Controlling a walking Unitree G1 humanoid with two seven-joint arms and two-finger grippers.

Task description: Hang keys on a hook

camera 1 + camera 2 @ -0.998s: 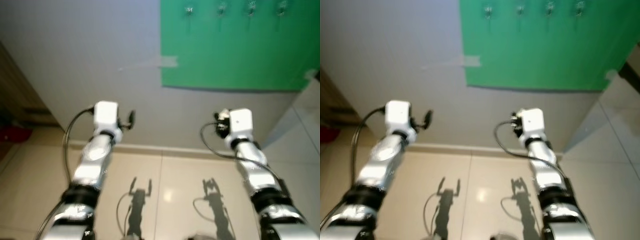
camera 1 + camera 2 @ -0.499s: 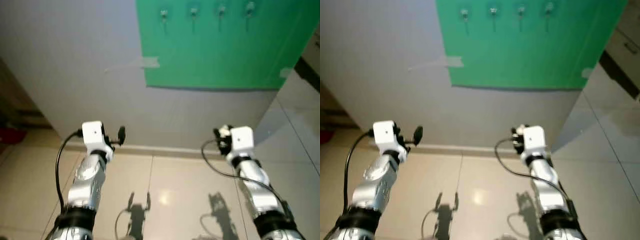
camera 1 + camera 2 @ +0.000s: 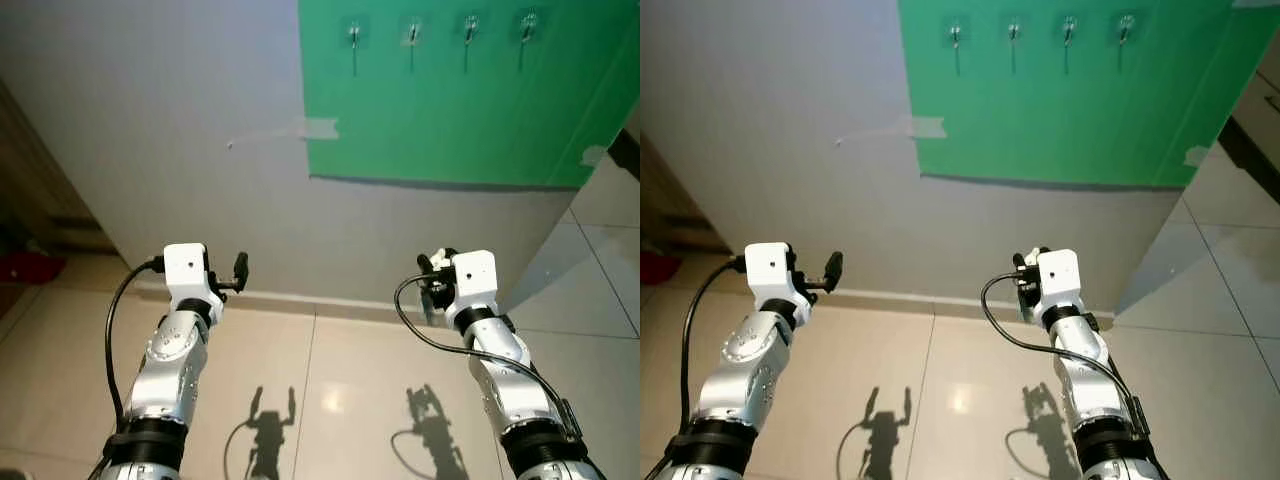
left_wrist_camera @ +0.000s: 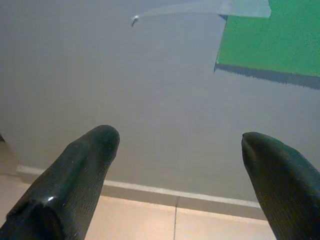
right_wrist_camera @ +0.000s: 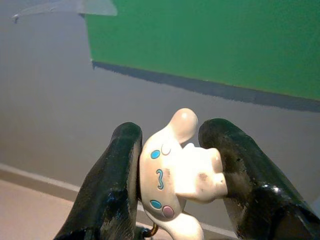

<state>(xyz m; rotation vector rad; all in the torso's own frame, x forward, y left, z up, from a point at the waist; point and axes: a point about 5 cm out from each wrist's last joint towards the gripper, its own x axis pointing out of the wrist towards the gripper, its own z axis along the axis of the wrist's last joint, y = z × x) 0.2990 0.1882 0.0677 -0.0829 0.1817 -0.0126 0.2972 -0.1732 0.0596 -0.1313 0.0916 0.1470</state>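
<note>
A green panel (image 3: 450, 110) is fixed to the grey wall ahead, with a row of several small metal hooks (image 3: 413, 33) along its top. All the hooks look bare. My right gripper (image 5: 175, 137) is shut on a white cartoon-figure key charm (image 5: 175, 170), and a bit of ring shows beneath it. That gripper (image 3: 432, 272) is held out low, well below the panel. My left gripper (image 4: 180, 142) is open with nothing between its fingers. It (image 3: 238, 270) points at the plain wall to the left of the panel.
A strip of clear tape (image 3: 290, 131) runs leftward from the panel's edge. A pale skirting board (image 3: 330, 300) meets the beige tiled floor (image 3: 340, 400). Dark wooden furniture (image 3: 40, 190) and something red (image 3: 25, 268) stand at the left. The wall ends at a corner (image 3: 590, 170) on the right.
The whole picture has shifted and sharpened, so the camera has moved; the hooks now sit lower in view. Both arms reach less high. The right gripper still holds the charm.
</note>
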